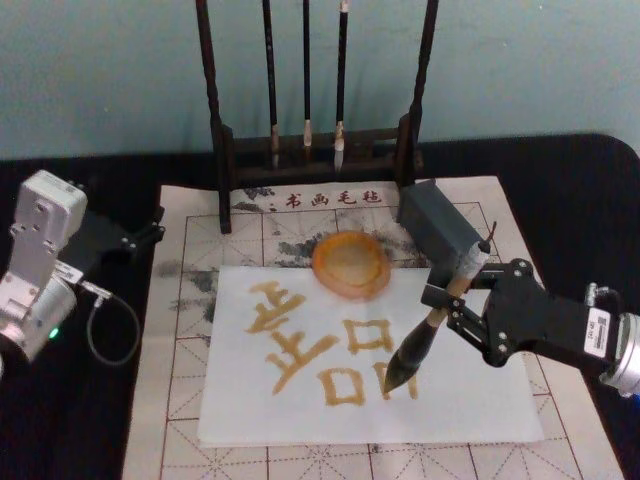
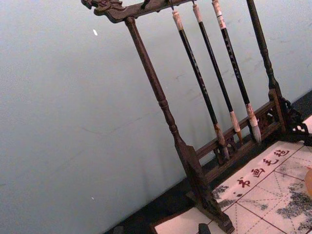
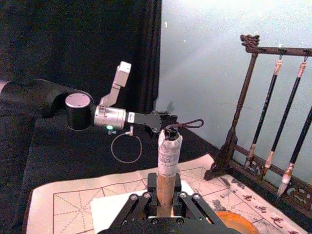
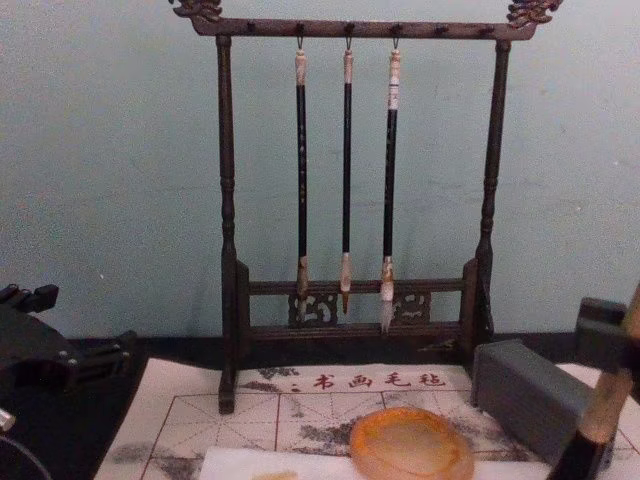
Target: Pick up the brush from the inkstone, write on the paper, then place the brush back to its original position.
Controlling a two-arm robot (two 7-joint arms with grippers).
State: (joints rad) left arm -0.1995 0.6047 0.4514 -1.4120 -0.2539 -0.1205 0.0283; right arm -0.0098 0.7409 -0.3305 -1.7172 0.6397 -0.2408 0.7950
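My right gripper (image 1: pixel 452 298) is shut on the tan handle of the brush (image 1: pixel 432 322), which leans with its dark tuft down over the white paper (image 1: pixel 470 402). The tuft's tip sits at the right end of the gold characters (image 1: pixel 320 345); whether it touches the sheet I cannot tell. In the right wrist view the brush (image 3: pixel 168 161) rises between the gripper (image 3: pixel 165 200) fingers, white cap and loop uppermost. The orange inkstone (image 1: pixel 350 263) lies bare at the paper's far edge and appears low in the chest view as well (image 4: pixel 410 445). My left gripper (image 1: pixel 148 234) rests parked at the far left.
A dark wooden rack (image 1: pixel 315 150) with three thin hanging brushes stands at the back. A grey block (image 1: pixel 440 228) sits just right of the inkstone, close to the brush's cap. The gridded felt mat (image 1: pixel 180 400) lies under the paper. A cable loop (image 1: pixel 112 330) hangs by the left arm.
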